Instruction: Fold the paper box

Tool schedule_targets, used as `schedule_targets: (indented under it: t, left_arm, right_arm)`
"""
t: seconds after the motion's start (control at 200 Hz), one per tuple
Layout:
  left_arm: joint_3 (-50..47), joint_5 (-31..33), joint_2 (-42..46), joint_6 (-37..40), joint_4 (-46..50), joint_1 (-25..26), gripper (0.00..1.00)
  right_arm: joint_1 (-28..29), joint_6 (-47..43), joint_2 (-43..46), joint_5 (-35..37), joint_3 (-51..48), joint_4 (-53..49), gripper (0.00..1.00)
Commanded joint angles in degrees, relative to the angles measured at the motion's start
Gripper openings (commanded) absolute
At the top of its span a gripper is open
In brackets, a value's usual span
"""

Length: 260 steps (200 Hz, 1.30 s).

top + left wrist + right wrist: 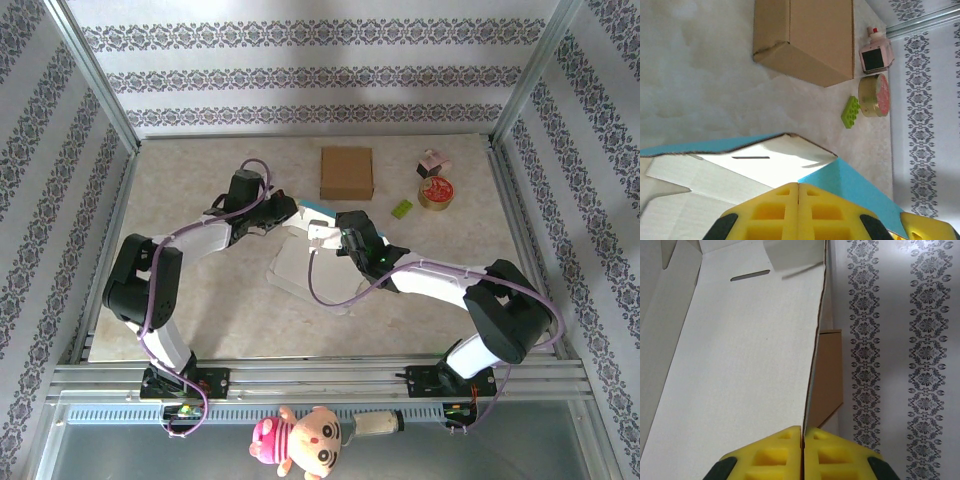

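Paper box (298, 262) sits mid-desk, between the two arms. It is part-folded: white inside, teal outside, flat white panel on the desk (200, 320), walls raised at the far side. Left wrist view shows a white flap with a narrow slot and a torn-looking brown edge along the top. Right wrist view shows a long white panel with the same kind of slot near its far end, and a raised wall edge running straight down into the fingers.

Left tool (798, 210): yellow pads pressed together, nothing in the seam, a box wall behind them, white face to one side and teal to the other.

Right tool (803, 450): pads together too, clamped on the edge of the upright white wall.

In the top view both tools meet at the box's far end, close to each other.

Beyond the box: a brown carton (346, 172) lying closed, well apart. To its right are a green brick (401, 208), a round tin (437, 192) and a small pink item (432, 162), clustered. A doll (300, 440) lies off the desk by the near rail.
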State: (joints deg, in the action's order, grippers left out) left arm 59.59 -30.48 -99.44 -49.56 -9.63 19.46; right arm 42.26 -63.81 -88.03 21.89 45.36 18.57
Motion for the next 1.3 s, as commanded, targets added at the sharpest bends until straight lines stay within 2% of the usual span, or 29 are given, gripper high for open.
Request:
schedule_targets:
  t: [0.0, 0.065, 0.12, 0.19, 0.36, 0.475, 0.555, 0.615, 0.734, 0.929, 1.099, 1.189, 1.294]
  left_arm:
    - [-0.53, -4.67, -2.47, -4.22, -8.51, 0.93, 0.02]
    - [-1.05, -6.0, -2.37, -5.5, -11.54, 0.89, 0.03]
    - [-1.4, -4.39, -0.76, -3.77, -10.53, 0.69, 0.06]
    - [-1.02, 0.38, 2.66, 3.02, -4.32, 0.47, 0.12]
    - [-0.06, 17.86, 10.19, 22.95, 13.55, 0.48, 0.18]
    - [-1.53, 21.02, 12.64, 32.14, 19.57, 0.51, 0.18]
    - [-3.56, 18.64, 13.41, 34.35, 20.45, 0.51, 0.2]
    - [-5.39, 13.48, 13.41, 34.88, 18.88, 0.55, 0.22]
    - [-7.92, 5.02, 11.42, 33.95, 12.74, 0.55, 0.3]
    - [-2.74, 9.69, 3.45, 34.88, 14.26, 0.38, 0.3]
    - [4.47, 1.24, -5.7, 36.23, 16.64, -0.63, 0.32]
    - [7.26, 0.3, -8.87, 35.99, 18.5, -0.74, 0.37]
    - [9.46, 3.3, -11.0, 36.57, 23.25, -0.78, 0.47]
  right_arm:
    - [1.0, 0.05, -2.15, -0.63, 0.34, -4.12, 0.08]
    - [1.03, -0.04, -2.07, -0.36, 0.19, -4.15, 0.08]
    - [1.0, -0.08, -1.83, -0.27, 0.06, -4.24, 0.08]
    - [1.0, -0.09, -1.39, -0.27, -0.1, -4.41, 0.08]
    - [0.95, -0.79, -0.94, 0.14, -0.36, -4.48, 0.09]
    - [0.68, -0.84, -1.01, 0.17, -0.43, -4.42, 0.09]
    - [0.13, -0.34, -0.96, 0.69, -0.32, -4.5, 0.09]
    - [-1.07, 1.52, -0.75, 0.1, -0.1, -4.96, 0.1]
    - [-6.11, 10.87, -0.6, -8.47, 3.41, -14.12, 0.11]
    - [-12.46, 22.3, -2.3, -19.36, 7.82, -19.52, 0.08]
    - [-19.47, 29.48, -5.32, -33.01, 13.55, -25.67, 0.07]
    - [-21.82, 31.59, -8.09, -35.82, 16.49, -27.55, 0.05]
    - [-23.4, 32.47, -10.36, -35.77, 18.32, -27.93, 0.05]
